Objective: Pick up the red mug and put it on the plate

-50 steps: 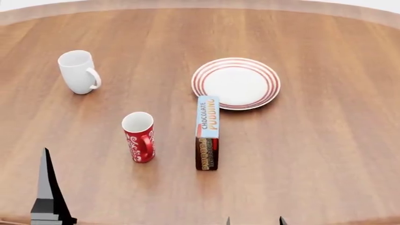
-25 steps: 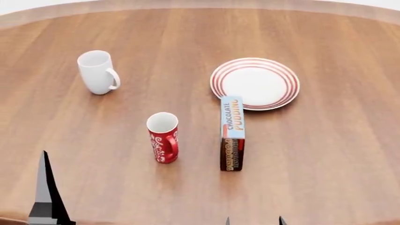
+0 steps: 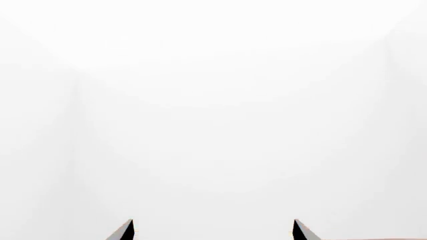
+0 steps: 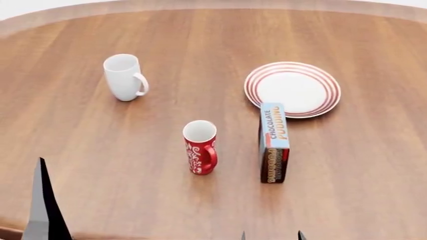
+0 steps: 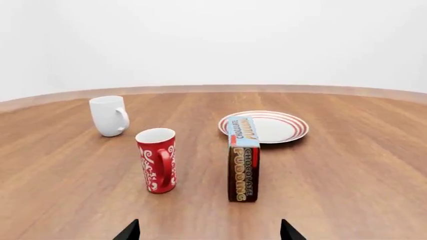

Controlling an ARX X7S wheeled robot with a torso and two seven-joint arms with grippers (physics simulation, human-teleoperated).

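The red mug (image 4: 201, 147) stands upright near the table's middle, white pattern on its side, handle toward me; it also shows in the right wrist view (image 5: 157, 160). The plate (image 4: 292, 89), white with red rings, lies far right of it, and shows in the right wrist view (image 5: 275, 127). My right gripper (image 5: 208, 231) is open and empty at the near edge, well short of the mug; only its tips (image 4: 272, 236) show in the head view. My left gripper (image 3: 212, 230) is open, facing blank white; one finger (image 4: 44, 210) shows at the near left.
A plain white mug (image 4: 124, 77) stands at the far left, also in the right wrist view (image 5: 109, 116). A chocolate pudding box (image 4: 274, 143) stands on edge between the red mug and the plate, clear of the plate's near rim. The round wooden table (image 4: 100, 150) fills the view.
The head view has shifted left, so all objects slid to the right in the picture. The objects keep their places relative to each other. Both grippers stay low and open.
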